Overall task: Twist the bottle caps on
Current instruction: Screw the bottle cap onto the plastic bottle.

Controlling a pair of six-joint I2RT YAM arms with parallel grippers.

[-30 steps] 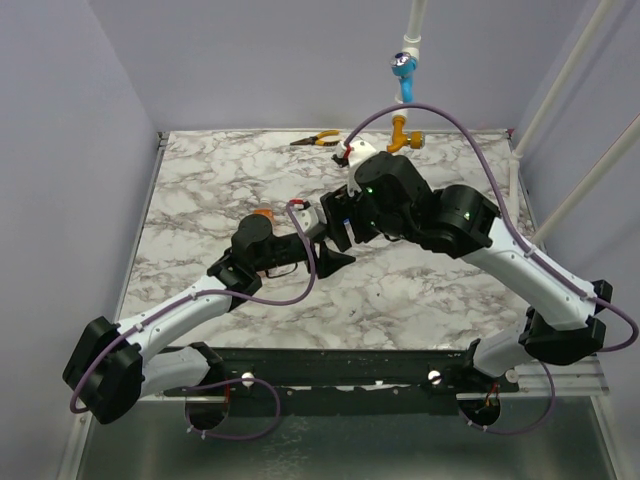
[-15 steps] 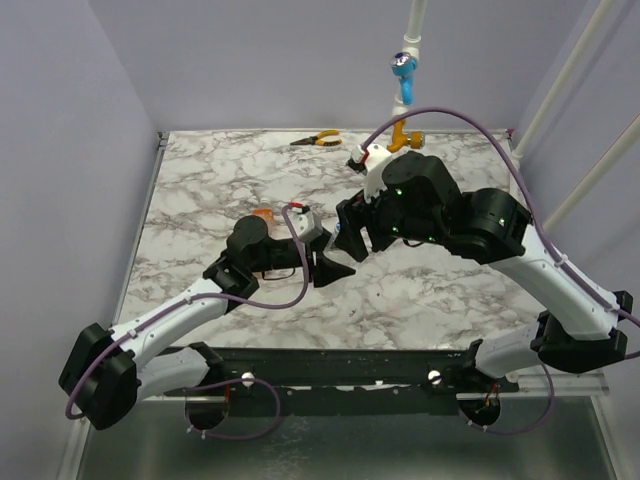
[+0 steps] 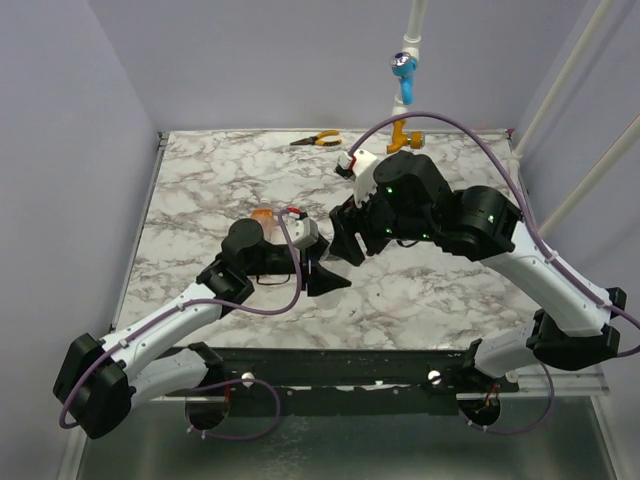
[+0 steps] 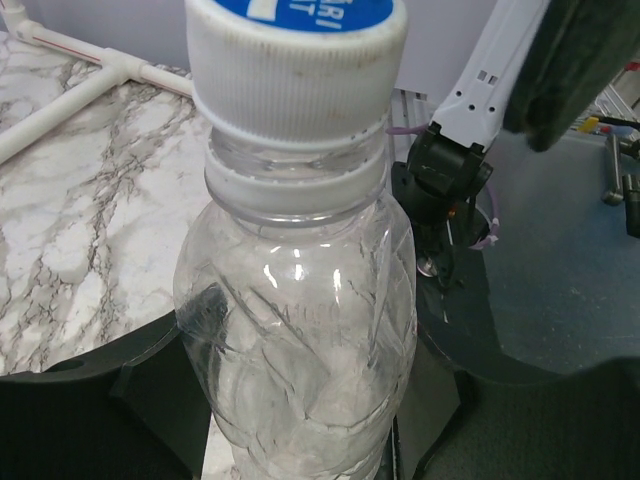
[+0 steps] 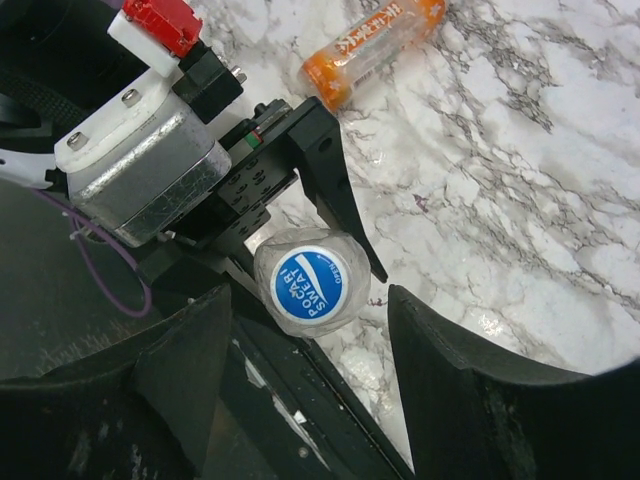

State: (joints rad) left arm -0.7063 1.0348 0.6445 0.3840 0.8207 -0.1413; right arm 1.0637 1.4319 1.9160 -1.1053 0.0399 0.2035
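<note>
A clear bottle [image 4: 300, 330] is held by its body in the left gripper [image 3: 322, 272], whose jaws are clenched on it from both sides. It is carried over the near middle of the marble table [image 3: 200, 170]. A white ribbed cap [image 5: 310, 283] with a blue printed top is seated on the bottle's neck, just above the white collar ring; whether it is fully tightened cannot be told.

The right gripper [image 3: 346, 243] is placed just beside the left one, at about 1 o'clock from it in the top view, and is pointed straight at the cap. In the right wrist view the cap is seen end-on between the two dark jaws. They are spread apart with a gap on either side, so nothing is grasped.

An orange bottle [image 5: 375, 45] is lying on its side on the marble at about 1 o'clock from the cap in that view. In the top view it lies at about 10 o'clock from the left gripper, partly hidden by the left wrist. Whether it is capped cannot be made out.

Orange-handled pliers [image 3: 318, 140] are lying at 12 o'clock, near the far edge of the table and well apart from both grippers.
</note>
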